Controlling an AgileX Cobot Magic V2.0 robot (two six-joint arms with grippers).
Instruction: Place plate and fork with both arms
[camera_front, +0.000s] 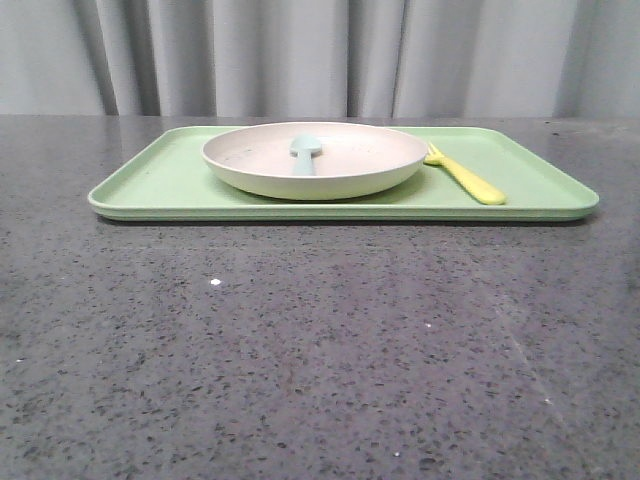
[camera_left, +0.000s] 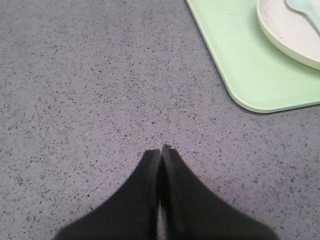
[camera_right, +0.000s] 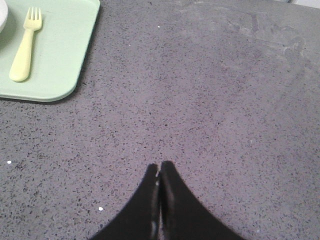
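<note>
Grey speckled bench (camera_front: 320, 350), pale pleated curtain (camera_front: 320, 55) across upper frame of front view.

Light-green rectangular tray (camera_front: 150, 185): centre of front view, flat on bench, long side toward camera.

Cream round plate (camera_front: 315, 160): resting on tray, left of tray's middle, raised rim. Pale blue spoon (camera_front: 305, 152) lying inside plate, bowl end toward upper frame.

Pastel-yellow fork (camera_front: 467, 177): on tray, just right of plate, tines close to plate rim, contact not discernible; handle angled toward lower right of frame. In right wrist view, at upper left, tines pointing to top edge.

Left end effector (camera_left: 161, 150): lower centre of left wrist view, fingers pressed together, holding nothing, over bare bench; tray corner and plate edge at upper right of that frame, well apart from fingertips.

Right end effector (camera_right: 160, 166): lower centre of right wrist view, fingers pressed together, holding nothing, over bare bench; tray corner and fork at upper left, well apart.

Status, judged: both items already on tray, neither arm in front view; task likely finished or not yet begun.

Risks, judged:
- Closed fingers brought to plate rim or fork handle: push instead of grasp, item slid across tray.
- Plate tilted during lift: loose spoon rolling out.
- Fork near plate rim: nudged when plate moves.
- Shallow rim, thin fork: poor purchase, slip.
</note>
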